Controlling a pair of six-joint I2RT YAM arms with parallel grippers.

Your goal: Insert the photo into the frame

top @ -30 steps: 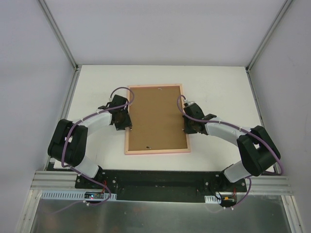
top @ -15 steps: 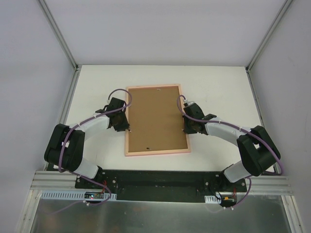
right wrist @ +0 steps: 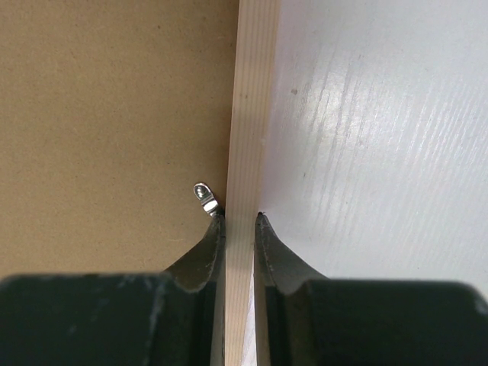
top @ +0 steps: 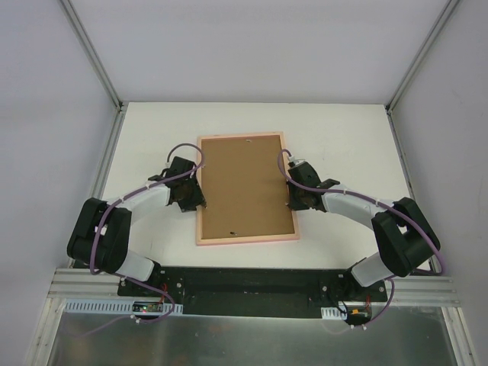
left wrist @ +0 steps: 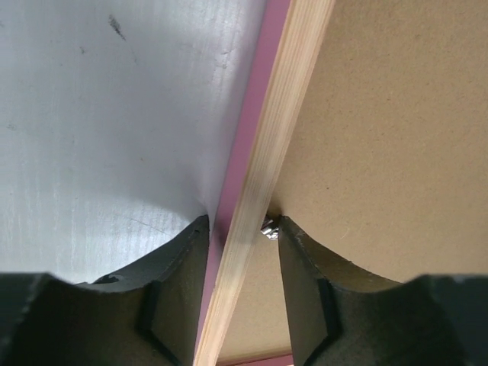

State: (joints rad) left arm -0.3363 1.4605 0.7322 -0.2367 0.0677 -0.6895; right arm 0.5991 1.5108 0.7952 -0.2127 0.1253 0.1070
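Two pinches on one frame point(top: 248, 239), lying back-up on the white table point(top: 343, 130) just ahead of the arm bases. Left gripper point(left wrist: 242, 223) drawn narrow astride the left rail, one fingertip against the pink outer edge, the other at the inner lip; right gripper point(right wrist: 238, 217) nipped tight across the pale right rail, just beside a small metal tab point(right wrist: 206, 200). Thin pink border all round, peach-pale wood on the upturned side, plain brown backing board point(top: 245, 183) filling the middle, long side running away toward the far wall.
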